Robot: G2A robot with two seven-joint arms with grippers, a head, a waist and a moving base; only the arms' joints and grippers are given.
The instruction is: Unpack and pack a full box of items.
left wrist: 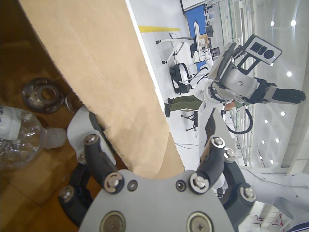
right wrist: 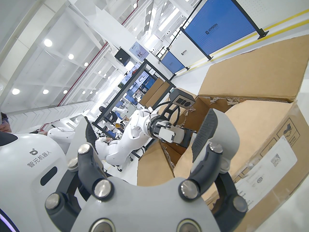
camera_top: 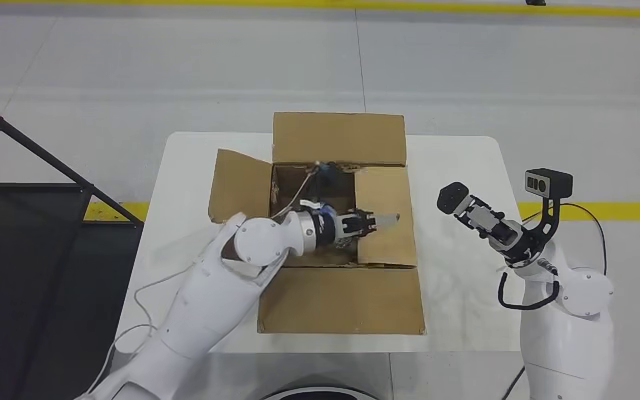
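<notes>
An open cardboard box (camera_top: 340, 137) stands in the middle of the white table, three flaps spread outward and the right one folded in over the opening. My left gripper (camera_top: 372, 220) sits at the box's right flap (left wrist: 91, 49). It is open and straddles the flap, one finger (left wrist: 82, 126) inside the box and the other outside. Inside the box lie a clear plastic bottle (left wrist: 19, 131) and a round metal flange (left wrist: 42, 95). My right gripper (camera_top: 455, 197) hangs above the table to the right of the box (right wrist: 265, 121), open with nothing between its fingers (right wrist: 212, 131).
The white table (camera_top: 460, 160) has bare surface to the right of the box and a narrow strip on the left. A black panel on a dark frame (camera_top: 40, 230) stands beside the table's left edge.
</notes>
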